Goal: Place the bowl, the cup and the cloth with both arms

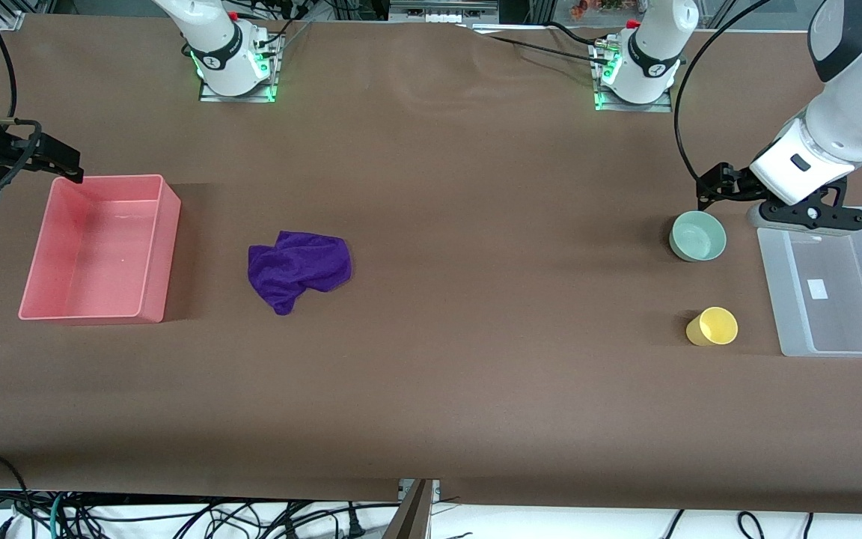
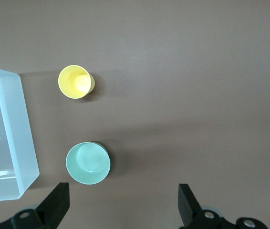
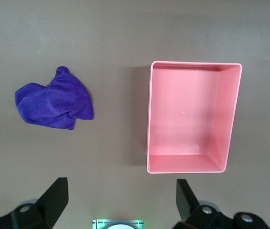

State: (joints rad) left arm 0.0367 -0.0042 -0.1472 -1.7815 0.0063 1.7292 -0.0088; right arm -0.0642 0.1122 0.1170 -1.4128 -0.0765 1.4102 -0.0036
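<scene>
Resting well below open left tool [image 2: 122, 207], bowl [image 1: 697, 236] and cup [image 1: 711, 326].

You have open table all around the cloth [image 1: 298, 269], with the pink bin [image 1: 99, 248] well apart toward the right arm's end. At the left arm's end it is tighter: the bowl [image 1: 697, 236] and cup [image 1: 712, 326] stand apart from each other with a gap between them, and the clear bin [image 1: 835, 281] sits just beside both, walling off that side
</scene>
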